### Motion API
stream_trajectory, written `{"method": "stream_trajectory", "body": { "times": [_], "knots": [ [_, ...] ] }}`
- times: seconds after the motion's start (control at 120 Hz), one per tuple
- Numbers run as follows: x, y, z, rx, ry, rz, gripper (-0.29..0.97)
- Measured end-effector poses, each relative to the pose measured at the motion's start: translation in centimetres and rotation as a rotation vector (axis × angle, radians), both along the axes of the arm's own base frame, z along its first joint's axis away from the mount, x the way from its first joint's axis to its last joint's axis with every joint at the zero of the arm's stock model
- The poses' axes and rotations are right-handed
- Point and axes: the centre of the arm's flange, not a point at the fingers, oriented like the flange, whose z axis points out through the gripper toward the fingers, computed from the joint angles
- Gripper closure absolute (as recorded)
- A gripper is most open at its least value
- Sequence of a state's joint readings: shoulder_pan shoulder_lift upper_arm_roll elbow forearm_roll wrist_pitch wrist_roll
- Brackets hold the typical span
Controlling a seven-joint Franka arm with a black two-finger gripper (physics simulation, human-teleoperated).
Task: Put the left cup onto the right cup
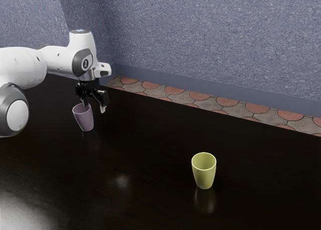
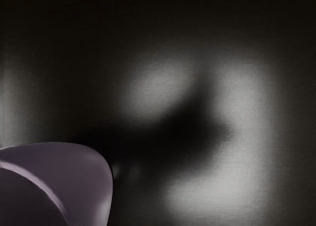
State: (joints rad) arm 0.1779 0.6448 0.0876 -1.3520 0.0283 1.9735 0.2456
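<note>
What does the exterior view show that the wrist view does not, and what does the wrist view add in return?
Exterior view: the white arm, its gripper, the yellow-green cup standing apart toward the exterior view's right, the tiled floor and the blue wall. Wrist view: a dark shadow lying on the table. Both: the purple cup just under the gripper, and that dark glossy table.

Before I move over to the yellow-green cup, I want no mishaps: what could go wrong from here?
1. The purple cup sits tilted and off-centre under the gripper, so it may slip or swing on the way across.
2. The yellow-green cup stands free on the dark table; a tilted or off-centre landing could knock it over instead of stacking.
</note>
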Motion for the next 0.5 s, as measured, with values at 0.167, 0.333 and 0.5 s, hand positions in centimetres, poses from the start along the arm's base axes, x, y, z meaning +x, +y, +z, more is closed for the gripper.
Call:
{"method": "stream_trajectory", "body": {
  "times": [0.167, 0.333, 0.5],
  "knots": [
    [0.16, -0.32, 0.56, 0.006, -0.019, -0.003, 0.0],
    [-0.02, -0.34, 0.01, 0.004, -0.014, 0.001, 0.0],
    [-0.13, -0.3, -0.3, 0.002, -0.012, 0.005, 0.0]
  ]
}}
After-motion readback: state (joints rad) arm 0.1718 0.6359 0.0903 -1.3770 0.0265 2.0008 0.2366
